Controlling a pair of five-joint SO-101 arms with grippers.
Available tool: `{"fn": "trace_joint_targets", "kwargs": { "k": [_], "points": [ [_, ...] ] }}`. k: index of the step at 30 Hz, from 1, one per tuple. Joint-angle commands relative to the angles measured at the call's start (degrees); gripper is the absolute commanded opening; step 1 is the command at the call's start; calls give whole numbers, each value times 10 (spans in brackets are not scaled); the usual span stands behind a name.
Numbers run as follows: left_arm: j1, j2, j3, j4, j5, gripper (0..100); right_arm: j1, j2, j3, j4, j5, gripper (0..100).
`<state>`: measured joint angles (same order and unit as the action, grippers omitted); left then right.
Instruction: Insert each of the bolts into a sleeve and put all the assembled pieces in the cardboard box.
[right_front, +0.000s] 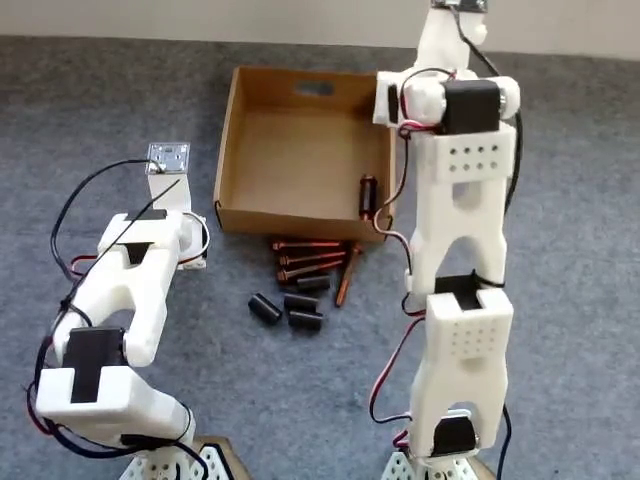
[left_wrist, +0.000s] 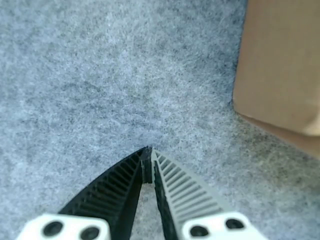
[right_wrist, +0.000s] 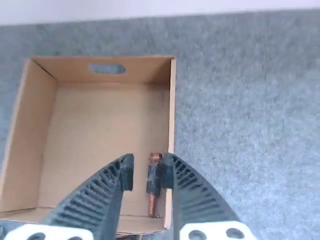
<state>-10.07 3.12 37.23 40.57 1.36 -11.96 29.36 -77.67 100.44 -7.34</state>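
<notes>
Inside the cardboard box (right_front: 229, 140), by its side wall, lies one assembled piece (right_front: 367, 197), below the right end effector (right_wrist: 148, 167), whose jaws stand apart, empty. The left end effector (left_wrist: 148, 152) sits closed on nothing beside the box. Loose bolts (right_front: 310, 258) and sleeves (right_front: 288, 308) wait on the grey felt table (right_front: 580, 300), so most assembling is left; a pale wall (right_front: 300, 15) lies behind.

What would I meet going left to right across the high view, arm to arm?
In order: left arm → black sleeves → sleeved bolt in the cardboard box → right arm. The loose bolts overlap the sleeves, so I skip them.
</notes>
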Motion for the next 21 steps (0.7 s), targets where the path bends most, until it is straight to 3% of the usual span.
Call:
{"fn": "trace_joint_targets", "kwargs": {
  "k": [1,7,11,17,21],
  "points": [
    [7,-1,-18,-8,-4,10,-19,-109,49,8,-4,92],
    [7,-1,-18,-8,-4,10,-73,-343,365,-1,-3,92],
    [7,-1,-18,-7,-4,10,-75,-457,616,-80,0,92],
    [7,-1,-18,-6,-4,10,-124,-607,990,-255,106,92],
    [3,-1,-19,-6,-4,10,-169,-693,1164,-353,163,92]
  ]
}}
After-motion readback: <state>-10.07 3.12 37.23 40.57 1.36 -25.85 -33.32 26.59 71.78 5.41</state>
